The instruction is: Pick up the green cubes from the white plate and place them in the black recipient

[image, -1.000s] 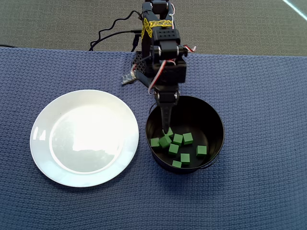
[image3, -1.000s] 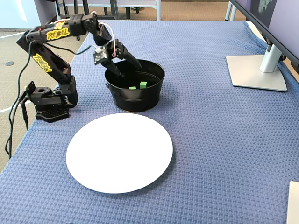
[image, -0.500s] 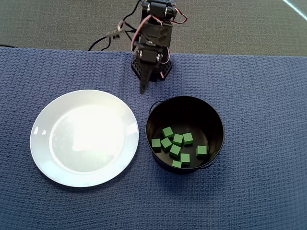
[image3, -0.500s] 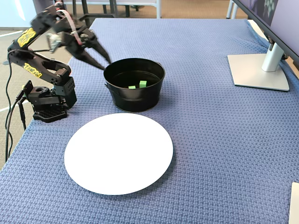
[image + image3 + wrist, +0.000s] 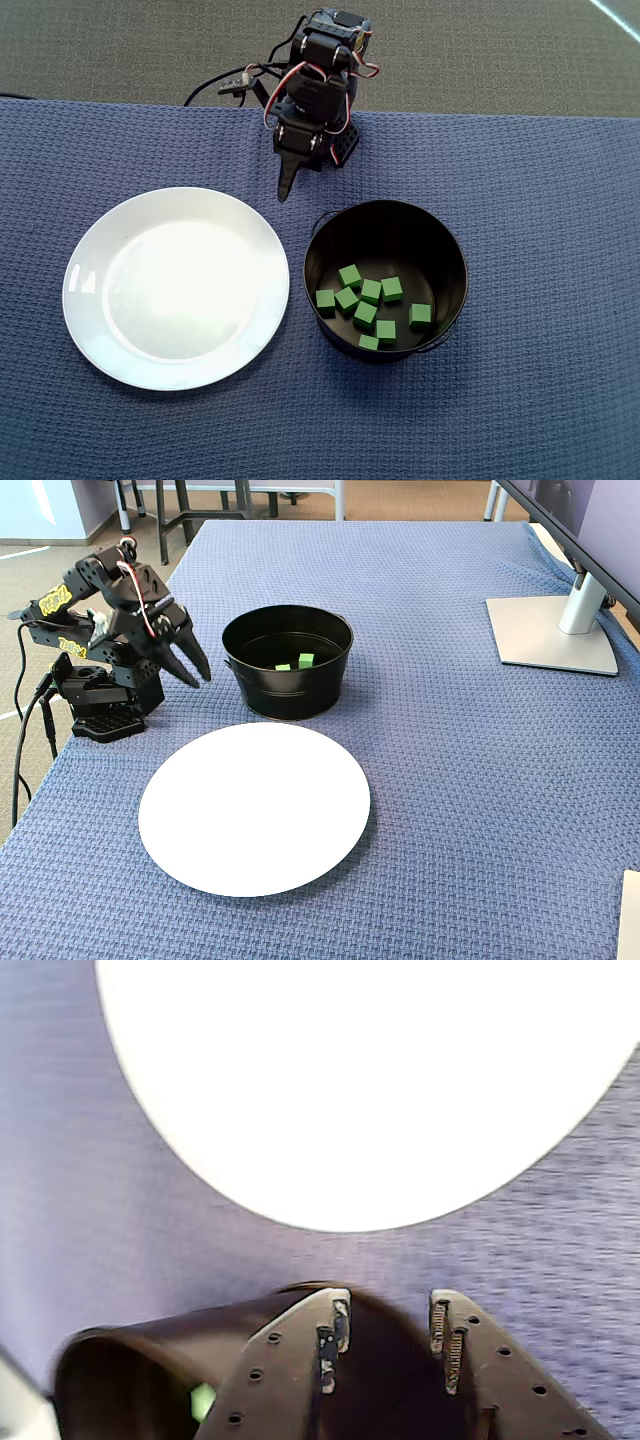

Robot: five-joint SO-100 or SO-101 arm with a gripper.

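The white plate (image 5: 175, 288) lies bare at the left of the overhead view; no cube shows on it in any view. Several green cubes (image 5: 371, 291) sit on the bottom of the black recipient (image 5: 400, 225), to the plate's right. In the fixed view two cubes (image 5: 306, 660) show over the recipient's rim (image 5: 290, 695). My gripper (image 5: 285, 190) hangs open and empty near the arm's base, above the cloth between plate and recipient. In the wrist view the fingertips (image 5: 333, 1328) stand apart over the recipient's rim (image 5: 130, 1360), one cube (image 5: 203, 1400) shows inside it, and the plate (image 5: 370, 1080) lies beyond.
Blue woven cloth (image 5: 540, 200) covers the table. The arm's base (image 5: 105, 705) stands at the cloth's edge with cables (image 5: 215, 75) trailing off it. A monitor stand (image 5: 550, 630) sits at the far right of the fixed view.
The gripper has come up out of the recipient and folded back toward the arm's base, then dipped beside the recipient. The cubes inside have not moved.
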